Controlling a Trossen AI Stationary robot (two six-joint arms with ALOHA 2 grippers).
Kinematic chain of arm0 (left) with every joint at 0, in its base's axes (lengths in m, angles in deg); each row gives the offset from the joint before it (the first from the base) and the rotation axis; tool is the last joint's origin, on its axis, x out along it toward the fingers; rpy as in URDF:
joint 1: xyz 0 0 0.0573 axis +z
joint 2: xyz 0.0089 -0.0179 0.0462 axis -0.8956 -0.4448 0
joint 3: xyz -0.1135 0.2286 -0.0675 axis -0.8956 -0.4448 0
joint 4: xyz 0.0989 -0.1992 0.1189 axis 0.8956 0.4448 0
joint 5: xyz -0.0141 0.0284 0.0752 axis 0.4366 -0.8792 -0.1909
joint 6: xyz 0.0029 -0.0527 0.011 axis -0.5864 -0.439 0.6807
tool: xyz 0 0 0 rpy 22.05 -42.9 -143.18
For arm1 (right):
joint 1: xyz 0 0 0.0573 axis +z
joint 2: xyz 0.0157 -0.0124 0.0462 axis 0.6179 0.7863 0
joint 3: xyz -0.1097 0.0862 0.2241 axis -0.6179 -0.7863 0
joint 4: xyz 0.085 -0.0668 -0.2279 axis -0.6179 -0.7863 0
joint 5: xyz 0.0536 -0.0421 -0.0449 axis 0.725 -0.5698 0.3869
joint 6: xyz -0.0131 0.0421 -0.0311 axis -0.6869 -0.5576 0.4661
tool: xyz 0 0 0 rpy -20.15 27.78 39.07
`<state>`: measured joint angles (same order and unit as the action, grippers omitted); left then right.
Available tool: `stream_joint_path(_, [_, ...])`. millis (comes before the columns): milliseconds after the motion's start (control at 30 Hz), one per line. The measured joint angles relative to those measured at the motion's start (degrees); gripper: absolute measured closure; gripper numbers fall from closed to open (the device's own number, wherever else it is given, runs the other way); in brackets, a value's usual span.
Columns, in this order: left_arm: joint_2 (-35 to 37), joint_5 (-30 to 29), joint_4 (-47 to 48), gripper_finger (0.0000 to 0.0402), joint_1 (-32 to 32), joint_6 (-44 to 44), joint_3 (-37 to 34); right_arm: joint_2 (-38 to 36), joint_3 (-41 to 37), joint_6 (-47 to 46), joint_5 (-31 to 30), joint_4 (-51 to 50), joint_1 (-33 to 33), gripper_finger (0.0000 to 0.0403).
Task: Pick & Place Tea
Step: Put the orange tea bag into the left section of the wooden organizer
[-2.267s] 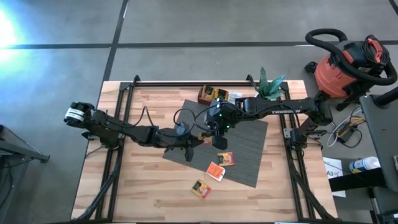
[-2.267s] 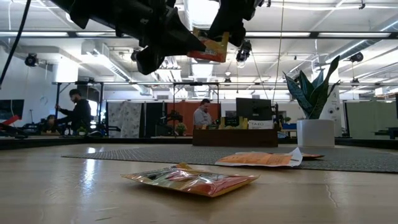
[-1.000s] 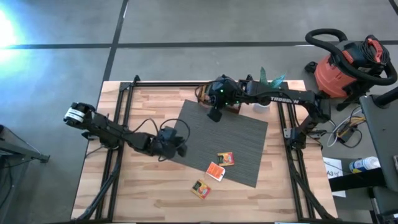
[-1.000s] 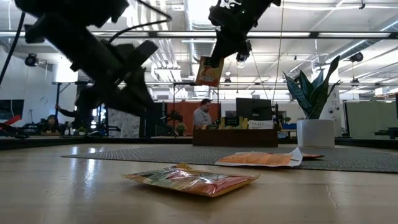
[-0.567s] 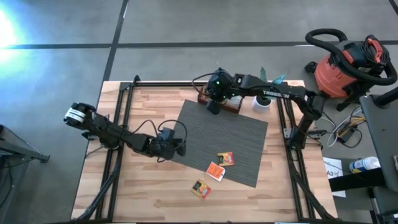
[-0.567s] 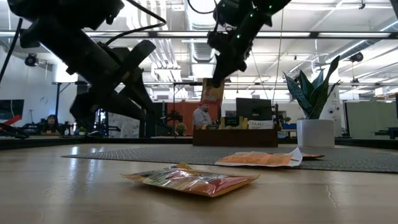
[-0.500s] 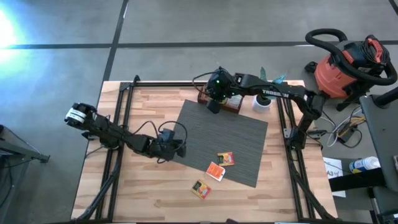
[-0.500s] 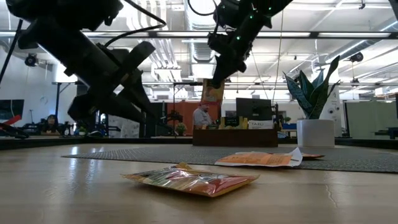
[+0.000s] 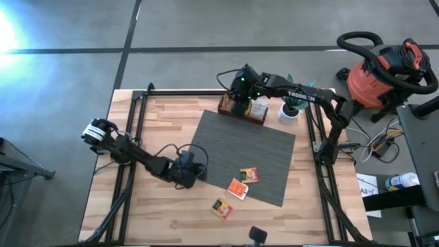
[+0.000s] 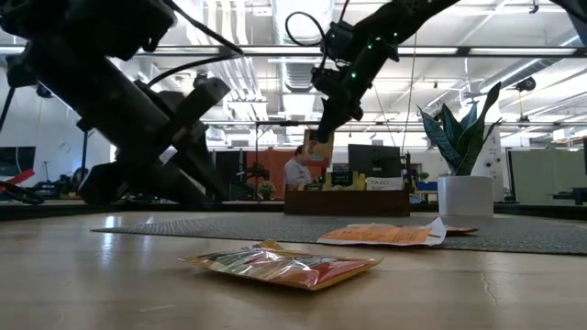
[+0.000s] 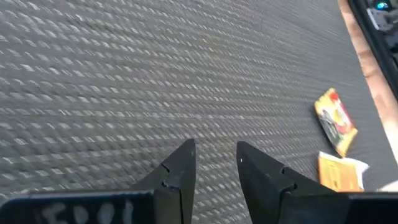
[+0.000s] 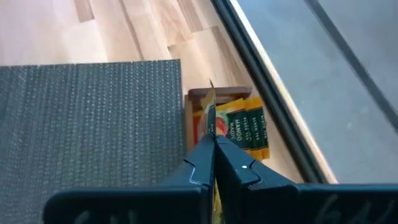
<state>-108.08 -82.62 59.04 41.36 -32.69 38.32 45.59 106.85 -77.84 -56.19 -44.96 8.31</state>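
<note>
A pale wooden worktop (image 9: 151, 213) is set on a grey concrete floor (image 9: 206, 27) crossed by dark lines. A red shop vacuum (image 9: 387, 72) with a black hose is parked beside it. A potted plant (image 10: 463, 151) in a white pot is seen at the far edge. Beyond, an open hall is lit by ceiling strip lights (image 10: 514, 55), with monitors (image 10: 374, 160) and what appears to be 1 seated person (image 10: 295, 171).
</note>
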Motion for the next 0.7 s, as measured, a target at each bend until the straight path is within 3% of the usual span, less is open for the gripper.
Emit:
stream_joint_path(267, [-1.4, 1.3, 0.1, 0.0291, -3.2, -2.0, 1.6, 1.6, 0.0, 4.5, 0.3, 1.0, -0.5, 0.0394])
stream_joint_path(467, [1.3, -13.6, 0.0, 0.0291, -4.9, -1.9, 2.2, 2.0, 0.0, 4.6, 1.8, 2.2, -1.0, 0.0394])
stream_joint_path(533, [2.1, -15.8, -0.3, 0.0291, -4.7, 0.6, 2.3, 2.0, 0.0, 4.6, 2.7, 2.7, -1.2, 0.0394])
stream_joint_path(700, [1.2, -10.4, 2.6, 0.0291, -2.9, 1.0, 2.2, 2.3, 0.0, 4.6, 3.0, 2.9, -1.6, 0.0394])
